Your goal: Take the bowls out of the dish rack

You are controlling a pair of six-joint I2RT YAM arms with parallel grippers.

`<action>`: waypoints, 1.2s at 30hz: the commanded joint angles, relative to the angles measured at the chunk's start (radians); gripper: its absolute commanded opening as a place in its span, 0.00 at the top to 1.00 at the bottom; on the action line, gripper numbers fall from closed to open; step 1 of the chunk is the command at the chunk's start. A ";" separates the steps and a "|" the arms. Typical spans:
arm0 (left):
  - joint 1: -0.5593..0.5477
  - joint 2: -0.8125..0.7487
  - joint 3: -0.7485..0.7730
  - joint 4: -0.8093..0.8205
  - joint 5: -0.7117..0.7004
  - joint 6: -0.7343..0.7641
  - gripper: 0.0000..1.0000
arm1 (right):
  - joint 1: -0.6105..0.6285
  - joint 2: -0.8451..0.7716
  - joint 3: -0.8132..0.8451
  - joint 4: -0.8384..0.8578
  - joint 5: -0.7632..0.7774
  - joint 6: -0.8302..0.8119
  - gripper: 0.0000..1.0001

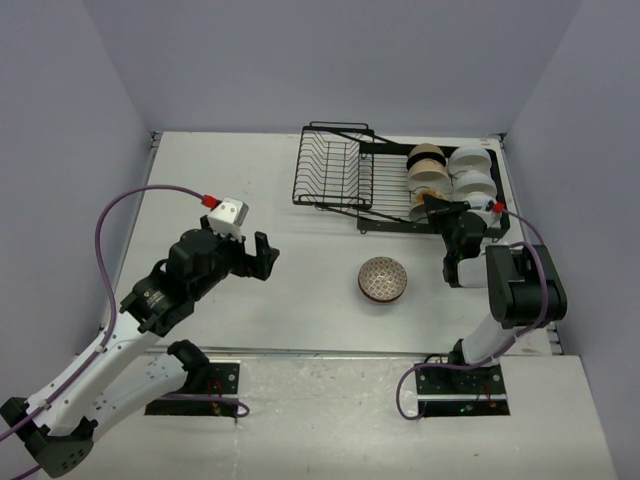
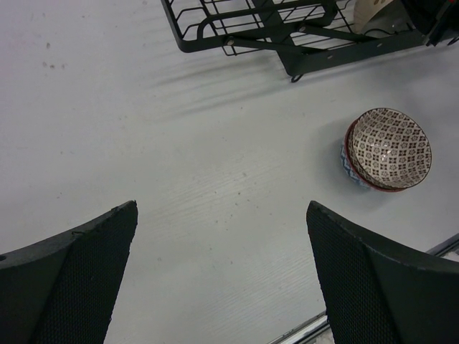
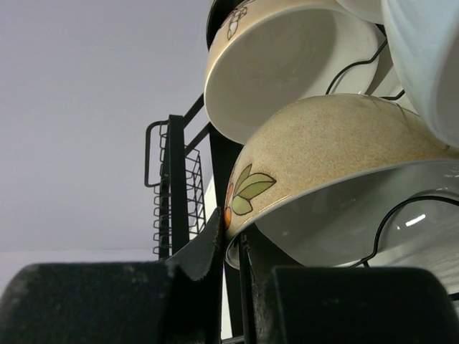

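Observation:
The black wire dish rack [image 1: 335, 170] stands at the back of the table, with several bowls on edge at its right end: tan ones [image 1: 428, 172] and white ones [image 1: 470, 170]. My right gripper [image 1: 432, 205] reaches into the rack's near side. In the right wrist view it [image 3: 233, 244] is shut on the lower rim of a speckled tan bowl with a leaf pattern [image 3: 330, 143], under a cream bowl [image 3: 280, 64]. A reddish patterned bowl [image 1: 383, 279] sits stacked on another on the table. My left gripper [image 1: 262, 255] hovers open and empty to its left.
In the left wrist view the patterned bowl stack [image 2: 391, 147] lies right of the wide-apart fingers [image 2: 86, 272], and the rack's frame [image 2: 287, 29] runs along the top. A plain white bowl [image 3: 430, 57] leans right of the gripped one. Grey walls enclose the table.

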 commanded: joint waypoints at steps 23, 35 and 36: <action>0.006 -0.004 -0.005 0.037 0.047 0.037 0.00 | -0.037 0.180 0.075 0.599 -0.350 -0.122 1.00; 0.007 -0.003 -0.005 0.040 0.053 0.040 0.00 | -0.040 0.036 0.106 0.580 -0.456 -0.135 1.00; 0.007 -0.003 -0.005 0.039 0.053 0.040 0.00 | -0.040 0.017 0.106 0.564 -0.464 -0.141 1.00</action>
